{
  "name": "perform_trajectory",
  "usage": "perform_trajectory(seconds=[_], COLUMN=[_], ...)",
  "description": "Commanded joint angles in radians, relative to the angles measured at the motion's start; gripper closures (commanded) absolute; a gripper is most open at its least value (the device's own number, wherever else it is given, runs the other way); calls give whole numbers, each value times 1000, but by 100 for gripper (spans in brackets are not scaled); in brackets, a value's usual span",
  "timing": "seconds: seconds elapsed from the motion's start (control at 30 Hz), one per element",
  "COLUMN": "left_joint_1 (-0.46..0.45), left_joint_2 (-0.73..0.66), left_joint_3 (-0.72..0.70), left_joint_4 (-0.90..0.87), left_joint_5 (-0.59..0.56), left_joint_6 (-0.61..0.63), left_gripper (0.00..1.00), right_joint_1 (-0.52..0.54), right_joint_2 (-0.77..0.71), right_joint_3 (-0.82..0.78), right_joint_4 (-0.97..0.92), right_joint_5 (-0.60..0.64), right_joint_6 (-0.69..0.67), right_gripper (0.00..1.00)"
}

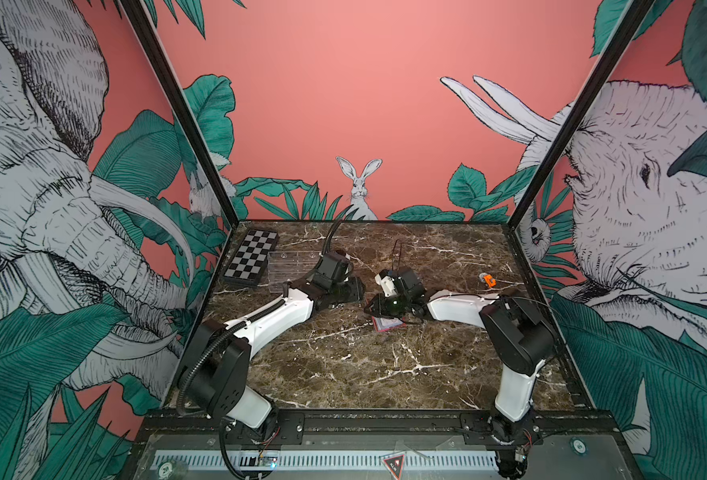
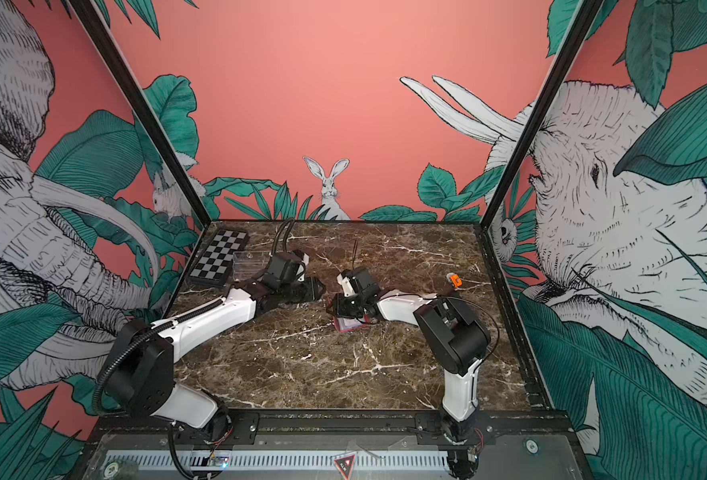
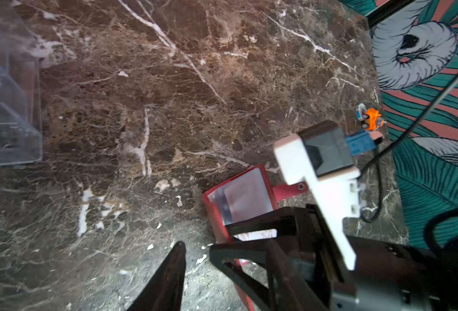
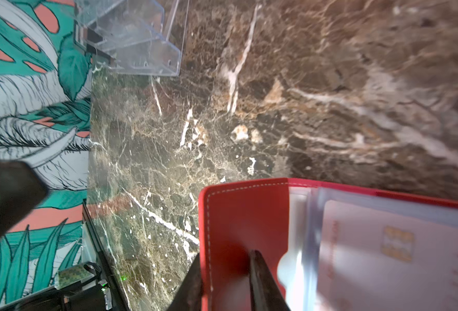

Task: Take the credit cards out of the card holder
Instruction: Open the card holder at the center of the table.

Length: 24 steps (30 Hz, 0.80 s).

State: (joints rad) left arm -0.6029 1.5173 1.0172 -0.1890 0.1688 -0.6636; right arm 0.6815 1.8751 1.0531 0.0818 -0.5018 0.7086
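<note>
A black and white checked board lies at the back left of the desk; a clear plastic rack sits just beside it, on its right. The left arm reaches in from the front left toward the middle; the left gripper hangs low over the desk near the middle. In the left wrist view both of its fingers show, dark and pointy; its jaws are apart.

The right gripper is close by, just to the right, and points toward the left gripper; the two are near but apart. Its jaws are a little apart; one tip sits on the red inside of the card holder and the other tip is just beside the holder's edge. The card holder lies open on the desk near the middle, right under the right gripper; its snap tab sticks out flat from one side. Its clear sleeves are on show; a whitish credit card with pink marks and a gold chip sits inside a sleeve.

The right arm comes in from the front right; a small orange toy car stands by the right edge of the desk, well apart from the card holder.
</note>
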Motion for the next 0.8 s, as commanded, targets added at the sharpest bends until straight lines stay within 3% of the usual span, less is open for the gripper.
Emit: perform_trajectory(seconds=[0.0, 0.5, 0.77], left_joint_1=[6, 5, 5], left_joint_2=[27, 155, 159], left_joint_3=[19, -30, -60], left_joint_4=[45, 108, 66], left_joint_5=[69, 187, 202], left_joint_6=[-38, -76, -45], left_gripper=[54, 74, 78], right_joint_1=[13, 32, 33], right_joint_2=[31, 55, 42], right_joint_3=[11, -15, -18], right_joint_4=[-47, -22, -19], right_joint_5=[29, 58, 64], right_joint_6=[-36, -30, -27], right_gripper=[71, 64, 58])
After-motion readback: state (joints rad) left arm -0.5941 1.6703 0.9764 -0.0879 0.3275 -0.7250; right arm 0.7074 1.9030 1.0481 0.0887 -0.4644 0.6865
